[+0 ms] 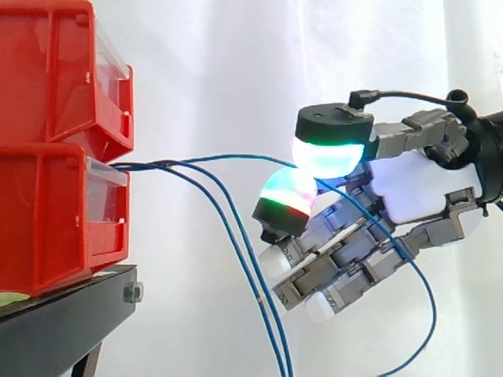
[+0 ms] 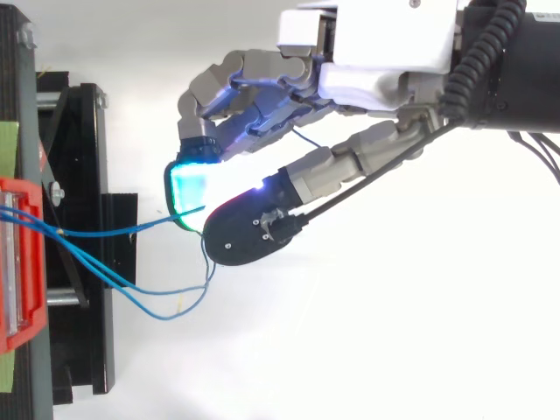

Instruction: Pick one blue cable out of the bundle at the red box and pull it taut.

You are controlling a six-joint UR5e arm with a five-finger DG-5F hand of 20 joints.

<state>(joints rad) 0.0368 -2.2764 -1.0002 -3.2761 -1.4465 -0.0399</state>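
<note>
Several thin blue cables come out of the gap between two stacked red bins (image 1: 47, 220) at the left. One blue cable (image 1: 228, 157) runs almost level and nearly straight to my hand (image 1: 424, 188), about a bin's width right of the bins. It is pinched between a thumb pad (image 1: 330, 153) glowing green-cyan and a fingertip (image 1: 287, 192) glowing green and red. Behind the pinch it drops across the fingers in a long loop. In the top view the same cable (image 2: 122, 231) reaches the cyan fingertip (image 2: 188, 188). The other fingers are curled below.
Two more blue cables (image 1: 236, 236) sag from the same gap and hang below the picture's edge; from above they form a loop (image 2: 157, 311). The bins rest on a black stand (image 1: 63, 314). A white curtain fills the background.
</note>
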